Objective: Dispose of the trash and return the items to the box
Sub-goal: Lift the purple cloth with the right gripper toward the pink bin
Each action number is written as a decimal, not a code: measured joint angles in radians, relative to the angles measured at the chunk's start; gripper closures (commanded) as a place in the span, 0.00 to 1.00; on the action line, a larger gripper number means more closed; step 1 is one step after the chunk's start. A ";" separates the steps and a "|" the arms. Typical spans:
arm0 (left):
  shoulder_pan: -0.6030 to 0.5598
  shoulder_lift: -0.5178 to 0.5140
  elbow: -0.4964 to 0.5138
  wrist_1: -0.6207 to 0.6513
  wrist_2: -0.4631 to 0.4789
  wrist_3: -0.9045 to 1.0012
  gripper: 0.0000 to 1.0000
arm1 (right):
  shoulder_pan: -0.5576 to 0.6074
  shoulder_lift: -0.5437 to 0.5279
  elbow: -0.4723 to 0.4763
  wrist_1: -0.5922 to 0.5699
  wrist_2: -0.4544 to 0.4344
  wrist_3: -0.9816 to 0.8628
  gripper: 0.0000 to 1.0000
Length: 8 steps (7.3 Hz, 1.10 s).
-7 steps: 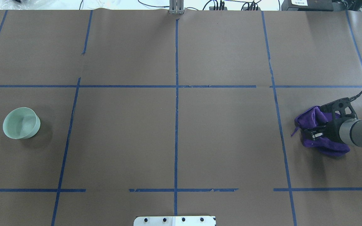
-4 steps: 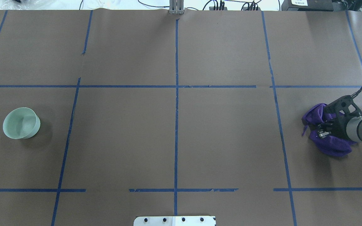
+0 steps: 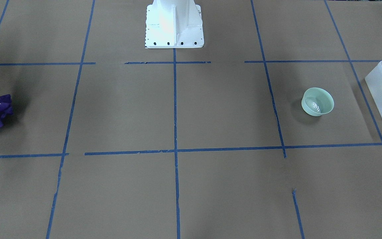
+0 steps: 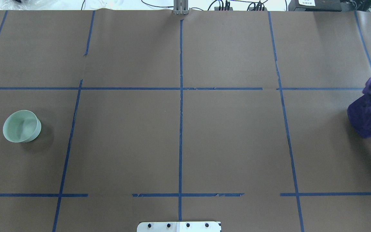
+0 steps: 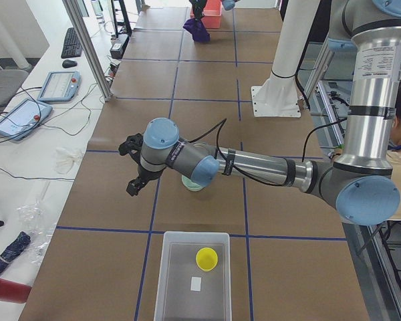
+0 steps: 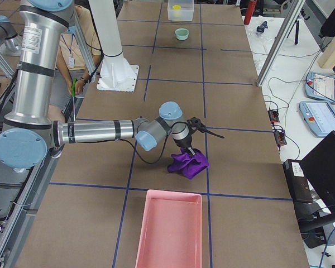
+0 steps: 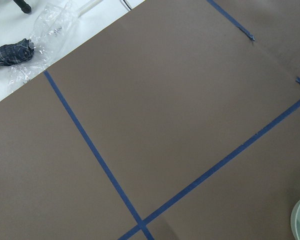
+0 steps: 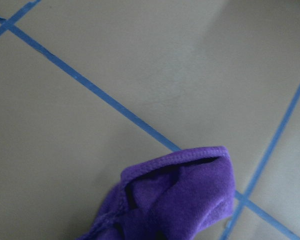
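Overhead exterior: right gripper [image 6: 187, 148], clamped on purple cloth [image 4: 366, 113], has lifted it to the table's [image 4: 237, 145] right edge, likely for pink tray [image 6: 170, 234]; left gripper [image 5: 128, 167] finger state unreadable.

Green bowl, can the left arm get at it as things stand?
Probably yes. The green bowl stands upright and alone on the bare paper, with nothing on or against it. In the left side view the left gripper hangs close beside it, above the table.
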 measured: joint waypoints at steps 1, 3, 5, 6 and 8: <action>0.001 -0.001 0.000 -0.001 0.000 -0.006 0.00 | 0.151 0.016 -0.003 -0.100 0.072 -0.188 1.00; 0.002 -0.007 -0.004 -0.003 0.002 -0.034 0.00 | 0.408 0.064 -0.017 -0.343 0.125 -0.562 1.00; 0.002 -0.011 -0.006 -0.004 0.003 -0.043 0.00 | 0.548 0.071 -0.096 -0.445 0.130 -0.780 0.00; 0.004 -0.014 -0.006 -0.005 0.003 -0.052 0.00 | 0.568 0.065 -0.152 -0.450 0.140 -0.787 0.00; 0.025 -0.015 -0.021 -0.008 0.009 -0.121 0.00 | 0.549 0.061 -0.169 -0.443 0.251 -0.598 0.00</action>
